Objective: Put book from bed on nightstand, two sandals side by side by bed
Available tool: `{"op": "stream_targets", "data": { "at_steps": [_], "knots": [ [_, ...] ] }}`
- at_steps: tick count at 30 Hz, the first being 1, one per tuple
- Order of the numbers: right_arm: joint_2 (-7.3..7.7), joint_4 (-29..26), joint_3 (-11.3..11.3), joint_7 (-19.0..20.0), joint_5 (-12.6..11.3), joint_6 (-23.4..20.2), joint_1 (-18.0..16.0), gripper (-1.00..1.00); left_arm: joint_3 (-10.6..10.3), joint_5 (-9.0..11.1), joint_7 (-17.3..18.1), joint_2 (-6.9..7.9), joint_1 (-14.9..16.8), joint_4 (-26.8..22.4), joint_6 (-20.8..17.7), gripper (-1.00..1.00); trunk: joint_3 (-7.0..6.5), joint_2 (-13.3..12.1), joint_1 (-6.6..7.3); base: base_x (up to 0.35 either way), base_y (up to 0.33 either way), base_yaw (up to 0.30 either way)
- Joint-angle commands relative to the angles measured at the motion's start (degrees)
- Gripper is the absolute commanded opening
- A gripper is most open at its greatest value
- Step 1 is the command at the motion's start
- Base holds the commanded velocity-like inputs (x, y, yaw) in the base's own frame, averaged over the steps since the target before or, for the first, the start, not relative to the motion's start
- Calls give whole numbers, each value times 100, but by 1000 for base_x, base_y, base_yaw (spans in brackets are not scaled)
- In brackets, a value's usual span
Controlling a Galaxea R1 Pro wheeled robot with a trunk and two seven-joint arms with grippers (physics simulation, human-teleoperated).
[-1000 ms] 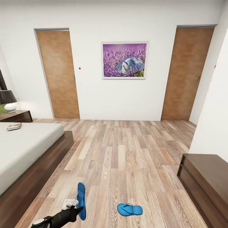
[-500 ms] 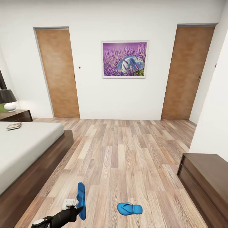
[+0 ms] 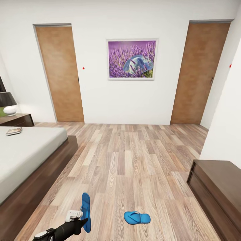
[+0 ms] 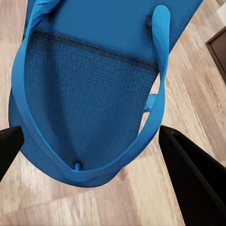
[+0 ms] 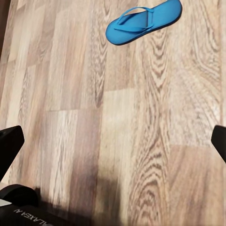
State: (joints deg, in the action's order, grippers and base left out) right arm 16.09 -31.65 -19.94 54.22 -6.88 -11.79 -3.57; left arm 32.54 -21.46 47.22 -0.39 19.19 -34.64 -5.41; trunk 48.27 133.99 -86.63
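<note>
One blue sandal point(image 3: 86, 211) stands on edge above the floor, with my left gripper point(image 3: 79, 214) shut on it; in the left wrist view this sandal point(image 4: 89, 94) hangs between the two dark fingers point(image 4: 193, 179), straps facing the camera. The second sandal point(image 3: 136, 217) lies flat on the planks to its right, also seen as the sandal point(image 5: 141, 21) beyond my open, empty right gripper point(image 5: 113, 143). The book point(image 3: 14, 131) lies on the bed point(image 3: 30, 150) near its far corner. A nightstand point(image 3: 18, 119) stands behind it.
A lamp point(image 3: 8, 102) sits on the nightstand. A long low dark cabinet point(image 3: 217, 180) lines the right wall. Two brown doors point(image 3: 62, 73) and a lavender picture point(image 3: 132, 59) are on the far wall. Open plank floor point(image 3: 134, 157) lies between bed and cabinet.
The whole head view has shifted slightly, so the camera has moved. The left gripper keeps the sandal in the same hold; the floor sandal has not moved.
</note>
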Motion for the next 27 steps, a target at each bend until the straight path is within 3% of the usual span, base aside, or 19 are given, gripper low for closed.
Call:
{"op": "stream_targets", "data": {
  "at_steps": [1, 14, 18, 21, 27],
  "knots": [
    [0, 1, -10, 20, -46, -60, -3, 100, 33, -7, 42, -5, 6, -8, -56, -100, 15, 3, 1, 0, 0, 0],
    [0, 10, -10, 18, -42, -60, -3, 100, 50, 0, -32, 0, 6, 3, 76, -100, 132, 3, 1, 0, 0, 0],
    [0, 10, -10, 18, -42, -60, -3, 100, 64, 14, -690, 3, 6, 231, 493, -100, 168, 3, 1, 0, 0, 0],
    [0, 10, -10, 18, -42, -60, -3, 100, 61, 25, -1478, -2, 6, 546, 1015, -100, 195, 3, 1, 0, 0, 0],
    [0, 14, -10, 11, -42, -60, -3, 100, 32, 13, -1828, -12, 6, 1034, 1366, -100, 249, 3, 1, 0, 0, 0]
  ]
}}
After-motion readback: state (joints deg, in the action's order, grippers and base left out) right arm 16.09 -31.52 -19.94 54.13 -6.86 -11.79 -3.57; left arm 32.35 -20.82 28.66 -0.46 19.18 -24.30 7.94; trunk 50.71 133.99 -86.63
